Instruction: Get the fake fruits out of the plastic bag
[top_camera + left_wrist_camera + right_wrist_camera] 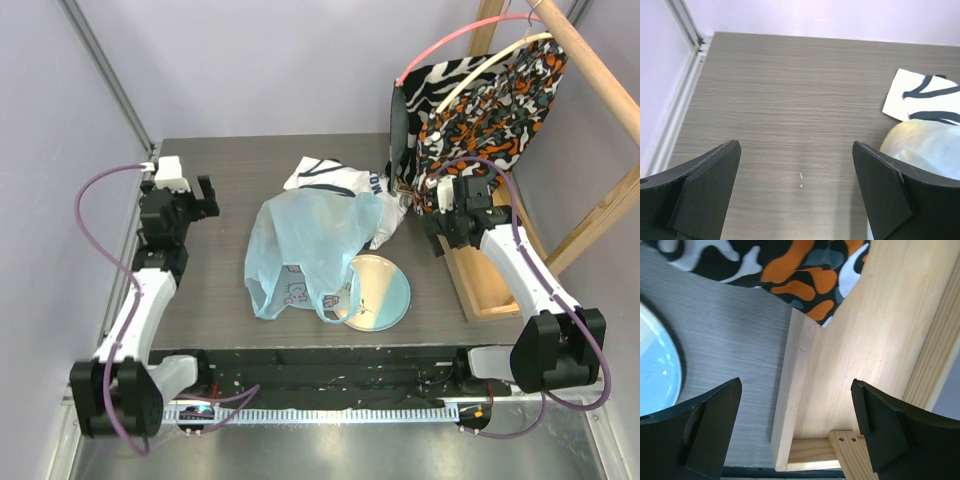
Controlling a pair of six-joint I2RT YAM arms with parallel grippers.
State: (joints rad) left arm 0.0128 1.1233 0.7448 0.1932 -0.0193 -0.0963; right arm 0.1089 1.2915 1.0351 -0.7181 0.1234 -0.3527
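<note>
The light-blue plastic bag [300, 248] with pink-white cartoon prints lies in the middle of the table, bulging; its edge shows in the left wrist view [925, 145]. The fake fruits are hidden inside it; only a faint yellowish shade shows through. My left gripper [206, 198] is open and empty, above bare table left of the bag [796, 187]. My right gripper [440, 235] is open and empty, over the wooden base [840, 365] at the right of the bag.
A round pale plate [372, 291] lies at the bag's front right, also in the right wrist view [655, 370]. A white shirt with dark lettering [340, 180] lies behind the bag. A wooden rack [590, 110] with patterned clothes [480, 100] stands at the right.
</note>
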